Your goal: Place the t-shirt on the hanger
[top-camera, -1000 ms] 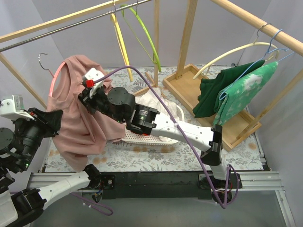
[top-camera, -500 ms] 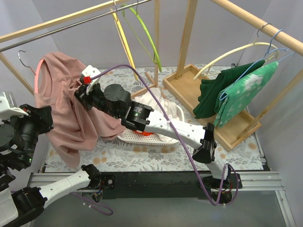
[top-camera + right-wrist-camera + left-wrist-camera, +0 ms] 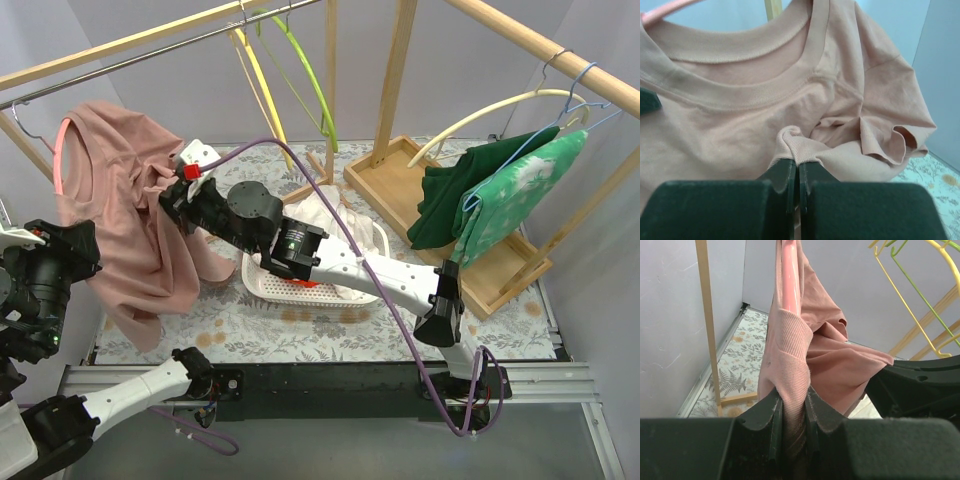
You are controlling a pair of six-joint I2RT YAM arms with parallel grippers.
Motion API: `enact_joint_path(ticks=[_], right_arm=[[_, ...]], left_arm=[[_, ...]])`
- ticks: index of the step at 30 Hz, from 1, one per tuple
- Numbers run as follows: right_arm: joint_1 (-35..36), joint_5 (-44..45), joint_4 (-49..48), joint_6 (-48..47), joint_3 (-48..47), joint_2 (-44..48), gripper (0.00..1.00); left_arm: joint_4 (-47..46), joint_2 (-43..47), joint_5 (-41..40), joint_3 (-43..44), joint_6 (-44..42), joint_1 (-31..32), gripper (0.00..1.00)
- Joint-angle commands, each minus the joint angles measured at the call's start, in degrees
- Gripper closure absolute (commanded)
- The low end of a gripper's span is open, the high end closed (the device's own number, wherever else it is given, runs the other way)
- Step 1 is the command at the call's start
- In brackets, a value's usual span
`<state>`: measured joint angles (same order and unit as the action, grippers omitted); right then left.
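**T-shirt (image 3: 130, 215) up in the air on the pink hanger (image 3: 62, 150), both arms pinching it**

So the T-shirt is over at the far left, lifted well off the counter (image 3: 330, 325) and draped over the pink hanger. The hanger's arc pokes out at the neck opening and its little metal hook sits up by the wooden post. The lower edge just hangs loose above the left end of the counter.

Left jaws are clamped on a bunch of ribbed fabric, and the pink bar rises straight up out of that bunch. Can't tell if the plastic itself is in the grip too.

Right jaws are squeezed almost closed on a small fold of ribbed edge just below the collar.

Also around: a white basket (image 3: 300, 285) on the counter under the right arm (image 3: 330, 265), and a yellow hanger (image 3: 255, 80) and green hanger (image 3: 310, 75) on the rail.
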<state>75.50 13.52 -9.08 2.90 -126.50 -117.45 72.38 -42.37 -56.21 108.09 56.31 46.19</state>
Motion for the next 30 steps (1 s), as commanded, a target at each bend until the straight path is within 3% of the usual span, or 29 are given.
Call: enact_joint_path(ticks=[1, 9, 13, 14, 17, 22, 30], right_arm=[[0.08, 1.77, -4.28, 0.97, 4.67, 3.72, 0.99], [-3.34, 2.04, -4.02, 5.89, 21.45, 4.77, 0.99], [-6.15, -3.39, 2.13, 9.23, 21.03, 1.36, 0.73], [-6.51, -4.37, 2.83, 9.84, 21.2, 0.91, 0.57], [-6.69, -6.83, 4.6, 10.37, 22.69, 0.55, 0.37], [-6.69, -9.38, 5.74, 10.64, 25.41, 1.52, 0.24], [-6.69, -9.65, 5.74, 11.17, 32.01, 5.47, 0.19]], left_arm=[[-2.68, -0.61, -1.89, 0.27, -0.59, -0.14, 1.0], [-4.08, 0.7, 1.8, -1.91, -3.49, -0.14, 1.0], [-5.41, 0.89, 3.2, -3.24, -5.16, -0.14, 1.0], [-4.62, 0.71, 3.64, -3.24, -5.16, -0.14, 1.0], [-2.25, -0.78, 4.17, -2.28, -4.2, -0.14, 1.0], [-1.53, -2.02, 3.73, -1.21, -3.05, -0.14, 1.0], [-7.68, -3.59, -1.27, -4.91, -7.08, -0.05, 1.0]])
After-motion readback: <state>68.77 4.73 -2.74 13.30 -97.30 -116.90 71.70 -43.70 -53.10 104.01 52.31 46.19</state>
